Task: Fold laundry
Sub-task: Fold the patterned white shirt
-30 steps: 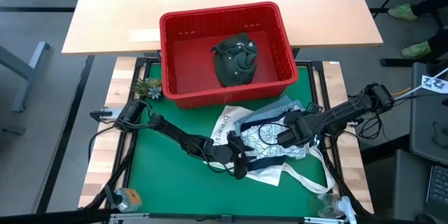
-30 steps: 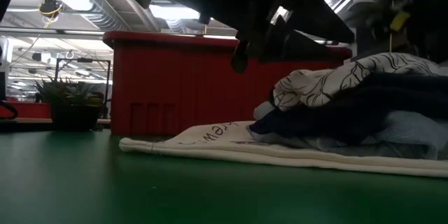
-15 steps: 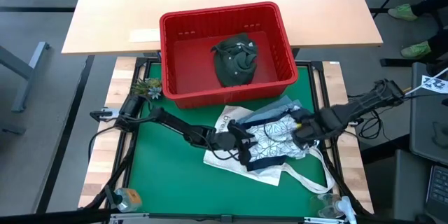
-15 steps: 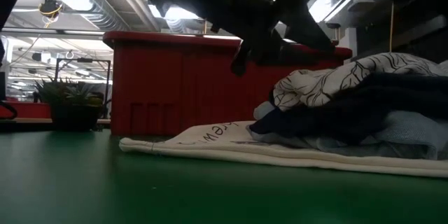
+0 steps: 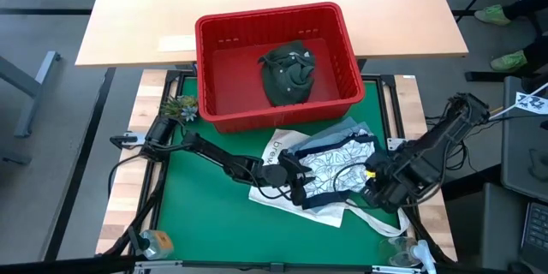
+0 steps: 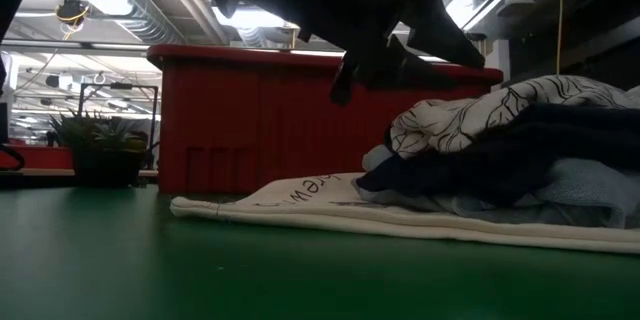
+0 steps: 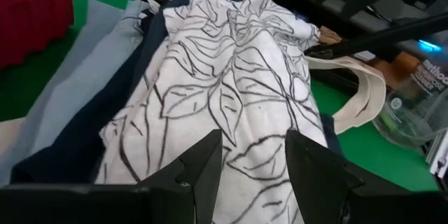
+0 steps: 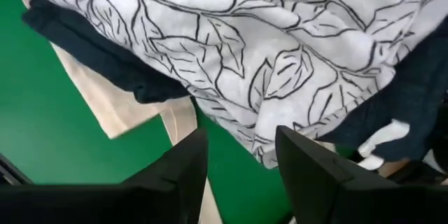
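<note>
The laundry lies in a pile on the green mat. A white leaf-print garment (image 5: pixel 332 168) is on top, over a navy one (image 5: pixel 321 195) and light blue denim (image 5: pixel 341 132). The pile rests on a white tote bag (image 5: pixel 278 150). A dark olive garment (image 5: pixel 288 72) lies in the red basket (image 5: pixel 214 60). My left gripper (image 7: pixel 253 138) is open at the pile's left side, just above the leaf-print garment (image 7: pixel 238 77). My right gripper (image 8: pixel 241 134) is open and points down over the pile's near right edge (image 5: pixel 377 190), raised clear of it.
The red basket stands at the mat's far edge, half on the wooden table behind. The tote's long handle (image 5: pixel 377 221) loops toward the near right corner. A small plant (image 5: pixel 180 107) sits far left, and plastic bottles (image 5: pixel 156 241) stand at the near corners. Bare mat (image 5: pixel 201 214) lies near left.
My right gripper has pulled off the top of the pile toward the table's near edge, risen, and tipped over until it points down. My left gripper has crept a little toward the pile. The pile keeps its shape.
</note>
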### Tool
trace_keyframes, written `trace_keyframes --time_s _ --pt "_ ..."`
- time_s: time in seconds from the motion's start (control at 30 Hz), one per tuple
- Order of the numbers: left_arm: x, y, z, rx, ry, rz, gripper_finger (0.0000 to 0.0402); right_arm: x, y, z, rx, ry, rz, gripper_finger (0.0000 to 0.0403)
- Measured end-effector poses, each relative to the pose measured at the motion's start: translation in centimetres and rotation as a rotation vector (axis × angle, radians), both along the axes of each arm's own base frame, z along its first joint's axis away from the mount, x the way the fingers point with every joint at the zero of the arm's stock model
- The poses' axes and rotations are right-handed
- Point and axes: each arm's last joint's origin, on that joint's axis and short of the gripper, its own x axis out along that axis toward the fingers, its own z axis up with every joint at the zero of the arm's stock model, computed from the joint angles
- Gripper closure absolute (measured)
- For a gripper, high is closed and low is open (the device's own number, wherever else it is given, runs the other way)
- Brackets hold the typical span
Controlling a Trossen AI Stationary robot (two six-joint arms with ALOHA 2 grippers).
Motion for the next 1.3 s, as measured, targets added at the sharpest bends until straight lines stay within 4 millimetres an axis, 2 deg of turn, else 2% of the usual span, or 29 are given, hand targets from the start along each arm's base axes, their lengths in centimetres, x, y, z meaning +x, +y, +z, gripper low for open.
trace_keyframes --time_s 0.17,0.33,0.87,1.0,1.2,1.3 --pt "0.0 0.1 0.0 0.000 0.000 0.001 0.0250 -0.6 0.6 -0.4 0.006 -0.020 -0.055 0.0235" --pt "0.0 0.1 0.0 0.001 0.000 0.002 0.0250 -1.5 0.9 -2.2 -0.003 0.016 -0.084 0.0235" --pt "0.0 0.2 0.0 0.002 0.000 0.004 0.0250 -1.7 0.8 -4.5 -0.037 -0.017 -0.106 0.0238" --pt "0.0 0.2 0.0 0.002 0.000 0.004 0.0250 -1.8 0.7 -4.9 -0.045 -0.003 -0.106 0.0274" --pt "0.0 0.2 -0.2 0.008 0.019 0.004 0.0250 -1.9 0.6 -5.0 -0.037 0.025 -0.095 0.0389" --pt "-0.2 0.3 -0.6 0.021 0.066 0.005 0.0250 -2.0 0.7 -5.0 -0.003 0.078 -0.089 0.0383"
